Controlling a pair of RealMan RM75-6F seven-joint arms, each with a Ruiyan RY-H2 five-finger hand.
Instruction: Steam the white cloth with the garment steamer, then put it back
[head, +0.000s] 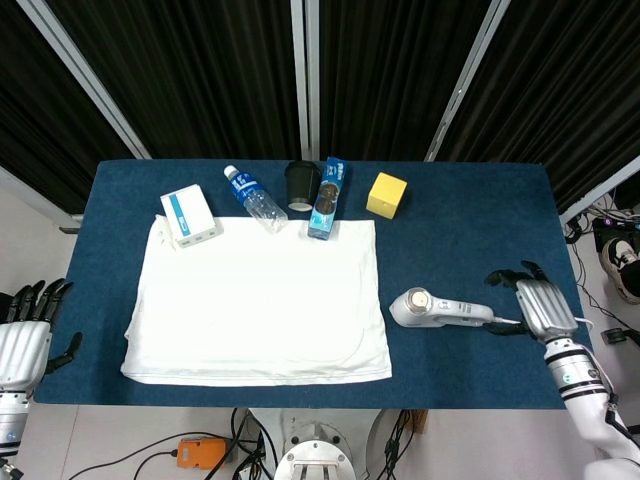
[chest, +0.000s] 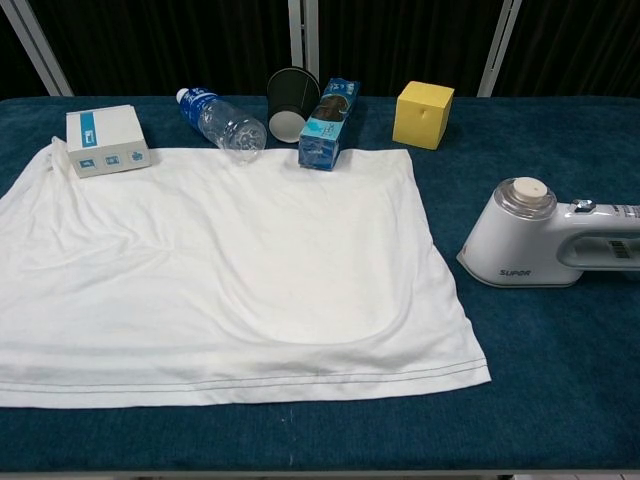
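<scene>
The white cloth (head: 262, 300) (chest: 220, 275) lies spread flat over the left and middle of the blue table (head: 470, 220). The white garment steamer (head: 438, 308) (chest: 545, 247) stands upright to the right of the cloth, handle pointing right. My right hand (head: 538, 303) hovers over the table just right of the handle's end, fingers spread, holding nothing. My left hand (head: 25, 335) hangs off the table's left edge, fingers apart and empty. Neither hand shows in the chest view.
Along the back stand a white and blue box (head: 190, 215), a lying water bottle (head: 252, 197), a dark cup (head: 301, 184), a blue snack pack (head: 327, 197) and a yellow cube (head: 387, 194). The steamer's cord (head: 500, 321) runs right under my right hand.
</scene>
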